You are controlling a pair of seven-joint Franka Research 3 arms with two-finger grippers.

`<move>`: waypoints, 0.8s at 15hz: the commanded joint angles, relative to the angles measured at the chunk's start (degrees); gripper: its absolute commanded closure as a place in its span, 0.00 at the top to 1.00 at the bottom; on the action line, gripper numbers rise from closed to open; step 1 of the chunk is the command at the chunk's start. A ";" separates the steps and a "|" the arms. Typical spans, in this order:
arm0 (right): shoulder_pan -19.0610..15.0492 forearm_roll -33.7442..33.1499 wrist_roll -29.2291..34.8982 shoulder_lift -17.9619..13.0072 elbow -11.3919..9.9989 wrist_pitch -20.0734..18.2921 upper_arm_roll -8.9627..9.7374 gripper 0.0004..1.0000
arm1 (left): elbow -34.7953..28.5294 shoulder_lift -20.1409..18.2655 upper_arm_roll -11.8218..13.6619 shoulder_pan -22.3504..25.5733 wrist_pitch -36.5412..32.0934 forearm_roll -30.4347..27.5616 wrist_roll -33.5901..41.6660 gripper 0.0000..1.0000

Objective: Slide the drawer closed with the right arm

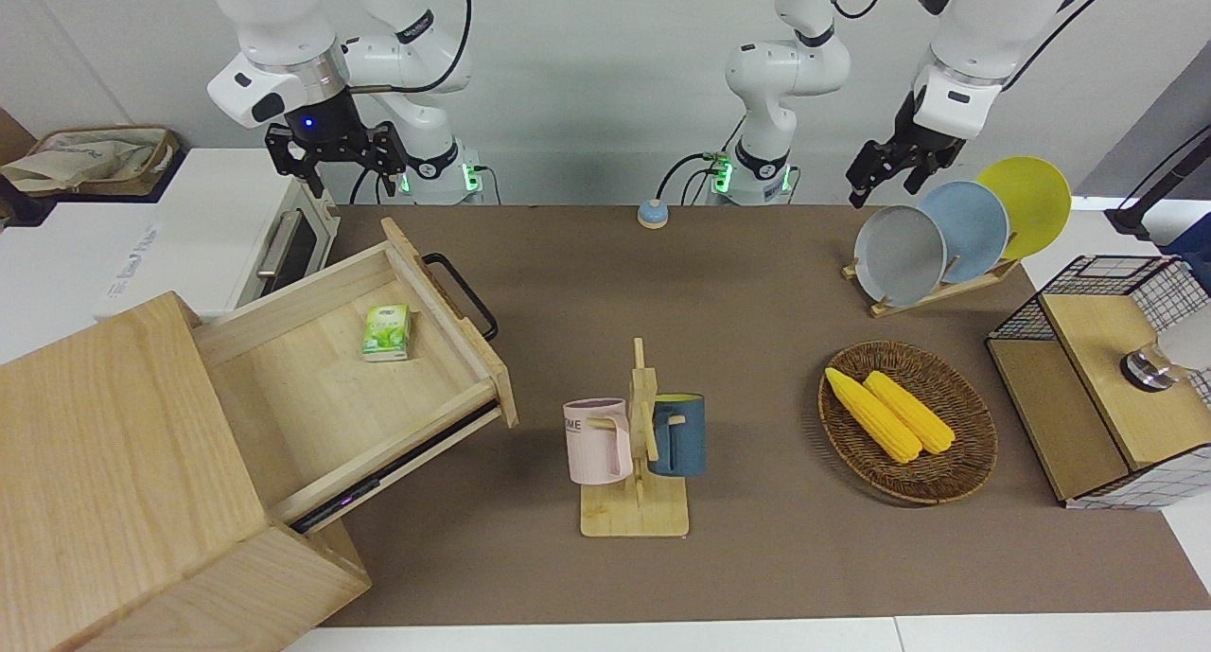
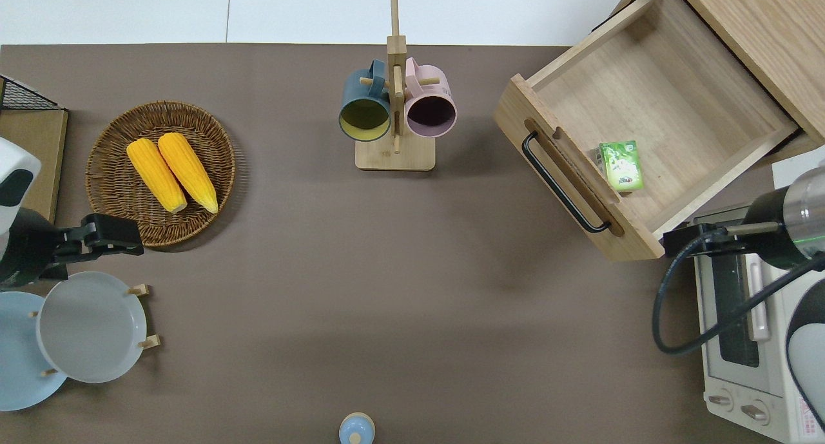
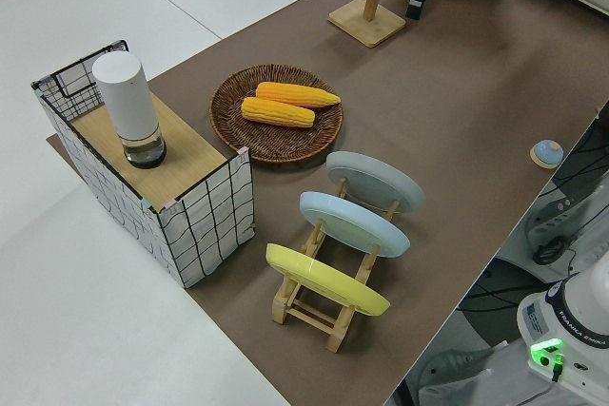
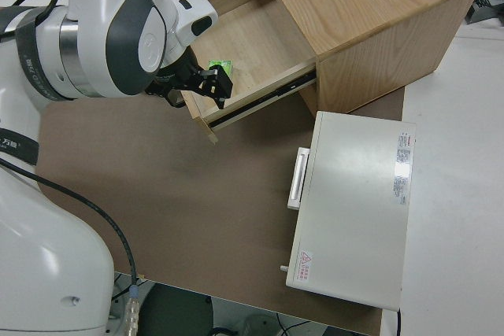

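So the drawer (image 1: 378, 368) is pulled way out of the pale wooden cabinet (image 1: 114, 472) at the right arm's end of the bench (image 1: 738, 557) — its front panel with the black loop handle (image 1: 461, 295) faces the middle of the bench. Inside there's just a small green packet (image 1: 386, 332), lying close to the front panel.

The right end effector (image 2: 678, 243) is up in the air over the toaster oven (image 2: 747, 341), right next to the drawer's front corner nearest the robots, not touching it, and its fingers look spread apart. The left arm is parked; the left end effector (image 1: 875, 174) is open.

Further out — a mug stand (image 1: 636, 482) with a pink mug (image 1: 598, 441) and a blue mug (image 1: 677, 433) sits mid-bench, then a wicker basket (image 1: 965, 463) holding two corn cobs (image 1: 889, 413).
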 commanded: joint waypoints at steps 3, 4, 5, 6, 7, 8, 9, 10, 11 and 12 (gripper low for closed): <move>-0.03 -1.01 2.87 0.77 1.39 -0.58 1.16 0.99 | 0.21 -0.48 0.25 -0.07 -0.89 -0.05 0.51 0.99; -0.12 -1.01 3.13 0.77 1.39 -0.58 1.25 0.99 | 0.21 -0.48 0.25 -0.07 -0.97 -0.05 0.51 0.99; -0.12 -1.01 3.05 0.77 1.39 -0.58 1.25 0.97 | 0.21 -0.48 0.25 -0.07 -0.89 -0.05 0.51 0.99; -0.12 -1.01 3.14 0.77 1.39 -0.75 1.25 0.90 | 0.21 -0.48 0.25 -0.07 -0.97 -0.05 0.51 0.99; -0.12 -1.01 3.40 0.77 1.39 -0.93 1.42 0.75 | 0.21 -0.48 0.25 -0.07 -0.89 -0.05 0.51 0.99; -0.12 -1.01 6.10 0.68 1.47 -1.19 2.21 0.39 | 0.21 -0.48 0.25 -0.07 -0.89 -0.05 0.51 0.99; -0.12 -0.92 10.21 0.68 2.17 -1.37 2.83 0.15 | 0.21 -0.48 0.25 -0.07 -0.89 -0.05 0.51 0.99; -0.12 -0.83 12.69 0.68 2.18 -1.98 3.96 0.02 | 0.21 -0.48 0.25 -0.07 -0.97 -0.05 0.51 0.99; -0.12 -0.66 15.76 0.59 2.18 -2.85 5.19 0.00 | 0.21 -0.48 0.25 -0.07 -0.89 -0.05 0.51 0.99; -0.03 -0.05 20.23 0.42 2.18 -3.21 5.90 0.00 | 0.21 -0.48 0.25 -0.07 -0.89 -0.05 0.51 0.99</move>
